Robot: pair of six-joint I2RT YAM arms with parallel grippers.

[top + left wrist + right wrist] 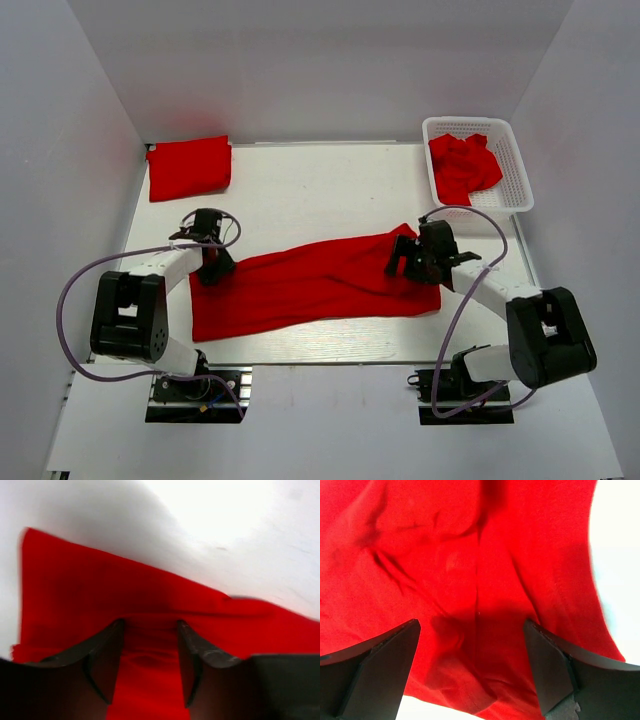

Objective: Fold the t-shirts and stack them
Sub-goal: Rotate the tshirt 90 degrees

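Red t-shirt [315,280] is spread along the table [330,190] between both arms. It is judged soft, light and limp, best pinched at the end hems. Left gripper [149,626] jaws parted over the left end; right gripper [470,625] jaws wide apart over the right end. Nothing is grasped.

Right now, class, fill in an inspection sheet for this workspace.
Surface: white table.
Job's things: spread shirt at centre; folded shirt back left; crumpled shirt in the basket.
Clutter: nothing seen beyond the basket, back right.
Pincers: left pincer open over the spread shirt's left end; right pincer open over its right end.
Cables: a purple cable loops off each arm.
Surroundings: white walls.
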